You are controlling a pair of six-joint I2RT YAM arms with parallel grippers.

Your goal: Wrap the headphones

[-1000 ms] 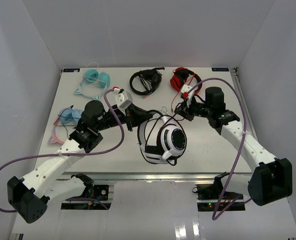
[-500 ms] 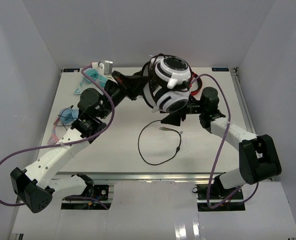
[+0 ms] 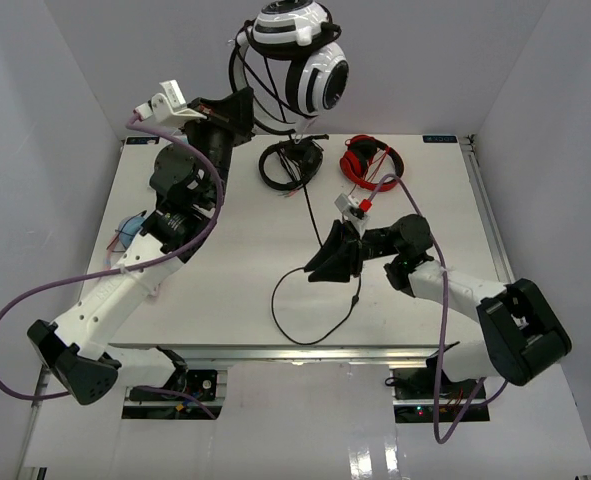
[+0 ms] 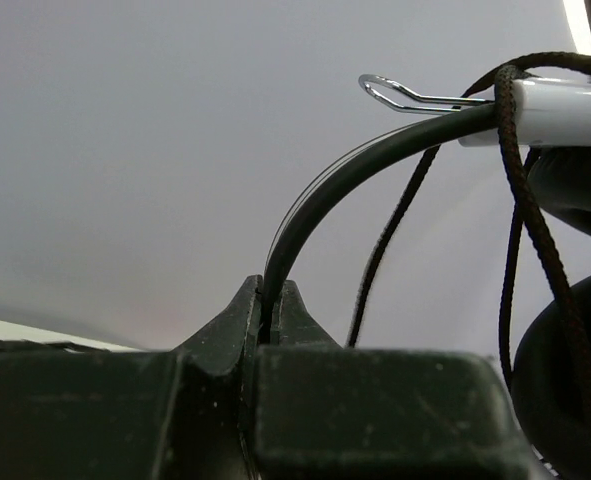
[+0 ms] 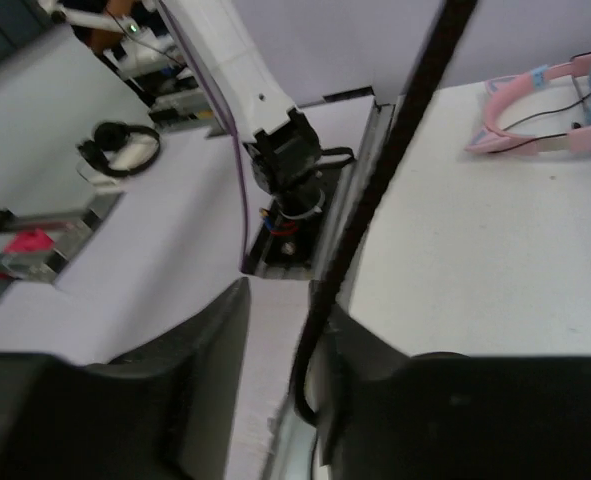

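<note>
The white headphones (image 3: 295,60) with black cushions hang high above the table's back edge. My left gripper (image 3: 243,105) is shut on their thin dark headband, seen clamped between the jaws in the left wrist view (image 4: 271,310). The thin black cable (image 3: 313,225) drops from the cups to the table and ends in a loose loop (image 3: 300,335) near the front. My right gripper (image 3: 325,262) sits well above the table's middle with its jaws apart. In the right wrist view (image 5: 285,330) the cable (image 5: 395,130) runs between the jaws, against the right finger (image 5: 375,350).
All-black headphones (image 3: 290,163) and red-and-black headphones (image 3: 367,158) lie at the back of the table. Blue and pink cat-ear headphones (image 3: 133,230) lie at the left, also in the right wrist view (image 5: 545,110). White walls enclose three sides.
My left arm has lifted the headphones from the table's middle to high over the back edge. My right gripper has come forward and slightly up to the trailing cable.
</note>
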